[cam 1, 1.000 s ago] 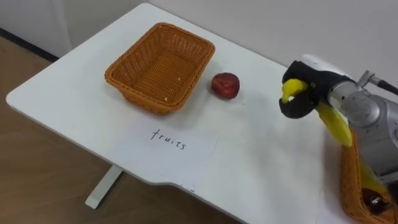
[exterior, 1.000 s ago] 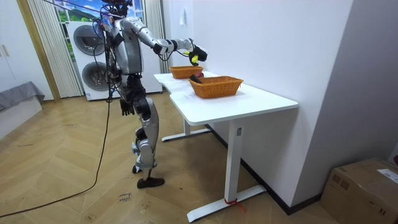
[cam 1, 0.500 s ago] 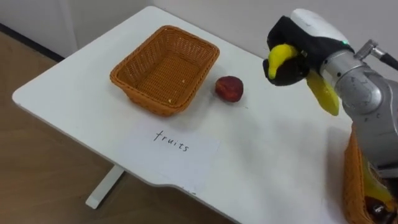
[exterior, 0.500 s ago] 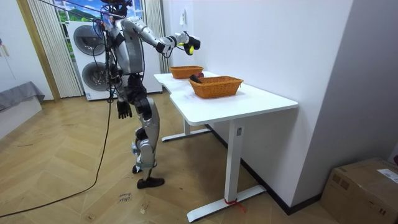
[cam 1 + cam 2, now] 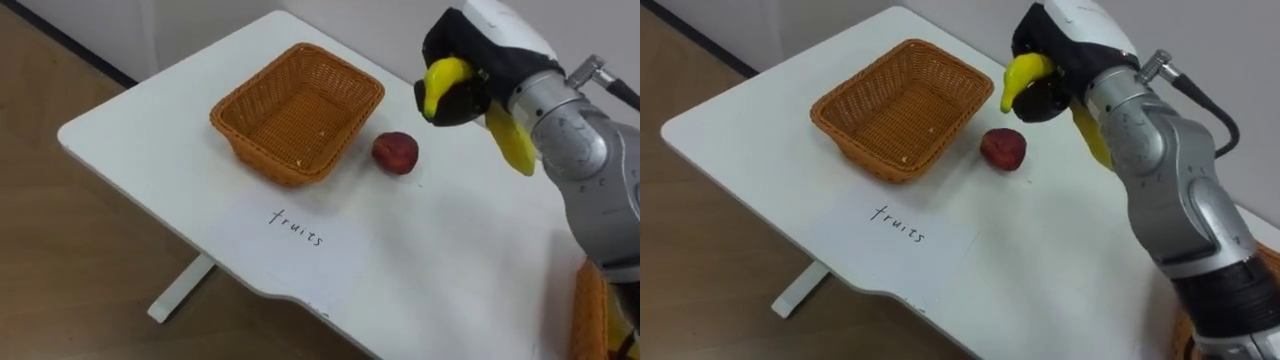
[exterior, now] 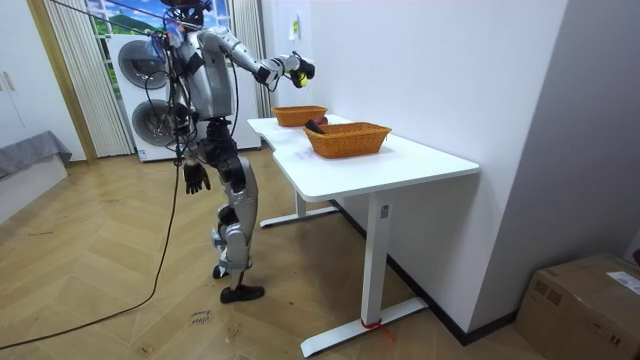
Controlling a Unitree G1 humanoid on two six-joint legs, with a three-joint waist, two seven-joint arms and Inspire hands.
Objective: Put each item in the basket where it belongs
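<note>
Room view, from its left: the robot stands beside the counter (image 6: 420, 160). Its left hand (image 6: 196, 178) hangs idle at its side. Over the last second the right hand (image 6: 298, 68) has climbed higher above the counter, and has moved toward the fruit basket (image 6: 299, 115).

Eye views, left to right:

1. The fruit basket looks empty. It lies below the right hand and to its left, with a paper label (image 5: 297, 228) in front of it.
2. A red fruit (image 5: 396, 153) rests on the counter just beside that basket, below the hand and slightly left of it.
3. The right hand's fingers are curled tight round a banana (image 5: 508, 140). One tip juts out ahead of the hand and the longer end trails back along the wrist.
4. A second basket (image 5: 590, 310) sits below the hand, to its right.

Status: the banana is in carry, lifted clear and not yet over the fruit basket. Delivery probably needs further leftward travel, a descent and then release. The red fruit remains unsorted.
</note>
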